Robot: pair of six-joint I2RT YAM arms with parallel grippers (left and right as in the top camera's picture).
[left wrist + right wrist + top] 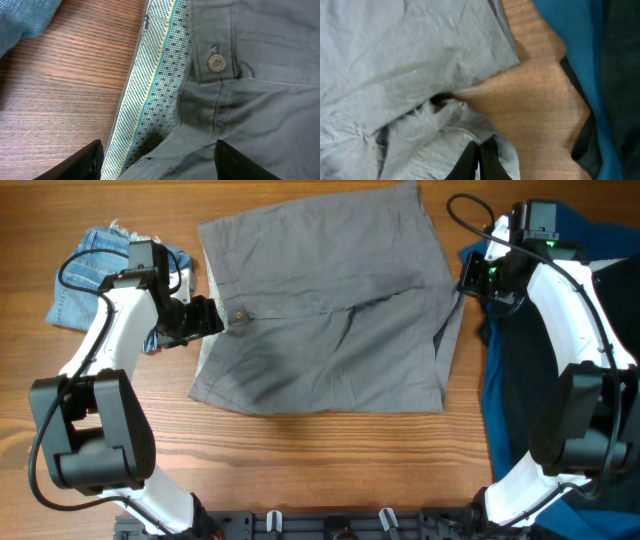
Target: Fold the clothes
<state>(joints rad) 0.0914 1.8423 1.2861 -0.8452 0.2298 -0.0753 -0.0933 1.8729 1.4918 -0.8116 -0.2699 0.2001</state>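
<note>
The grey shorts lie spread flat in the middle of the table, waist to the left. Their button and dotted pale waistband lining show in the left wrist view. My left gripper is open over the waistband edge, its fingers on either side of the cloth. My right gripper is shut on the grey shorts' right hem. The light-blue denim shorts lie at the far left. Dark-blue and black garments lie at the right.
Bare wooden table runs along the front edge and between the piles. The right arm's cable loops above the grey shorts' top right corner.
</note>
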